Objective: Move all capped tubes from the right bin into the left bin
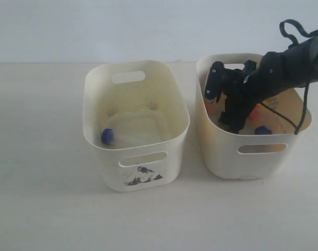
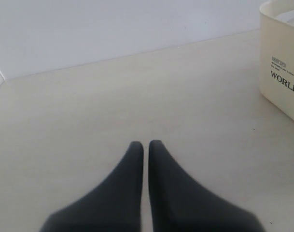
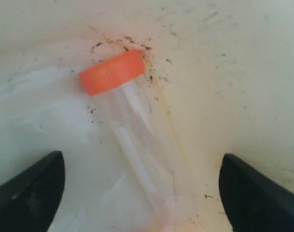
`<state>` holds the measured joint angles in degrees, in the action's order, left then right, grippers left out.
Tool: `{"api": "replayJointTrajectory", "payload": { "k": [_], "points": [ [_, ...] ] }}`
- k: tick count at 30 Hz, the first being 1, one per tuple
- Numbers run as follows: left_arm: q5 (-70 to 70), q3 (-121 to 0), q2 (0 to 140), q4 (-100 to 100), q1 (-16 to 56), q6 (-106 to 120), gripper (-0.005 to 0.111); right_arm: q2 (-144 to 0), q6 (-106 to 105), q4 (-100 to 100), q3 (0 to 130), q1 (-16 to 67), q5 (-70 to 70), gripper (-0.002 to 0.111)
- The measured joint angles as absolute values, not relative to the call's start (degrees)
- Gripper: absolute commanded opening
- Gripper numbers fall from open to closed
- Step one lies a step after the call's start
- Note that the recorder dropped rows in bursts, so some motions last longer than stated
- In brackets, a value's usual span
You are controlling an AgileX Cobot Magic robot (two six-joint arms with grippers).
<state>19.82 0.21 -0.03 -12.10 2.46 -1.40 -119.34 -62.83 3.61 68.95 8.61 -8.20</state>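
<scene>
The right bin holds my right arm, which reaches down into it. In the right wrist view my right gripper is open just above the bin floor. A clear tube with an orange cap lies between its two fingers, untouched by either. From outside, an orange cap and a blue cap show beside the arm in that bin. The left bin, with the mountain sticker, has one blue-capped tube on its floor. My left gripper is shut on nothing, well above the table.
The two bins stand side by side with a narrow gap between them. A cream bin wall printed WORLD shows at the edge of the left wrist view. Dark specks dot the right bin's floor. A black cable hangs from the right arm.
</scene>
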Motion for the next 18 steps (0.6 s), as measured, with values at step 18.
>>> {"api": "replayJointTrajectory", "payload": {
  "k": [18],
  "points": [
    [19.82, 0.21, -0.03, -12.10, 2.46, -1.40, 0.004, -120.37, -58.33, 5.08, 69.42, 8.50, -7.24, 0.064]
  ]
}}
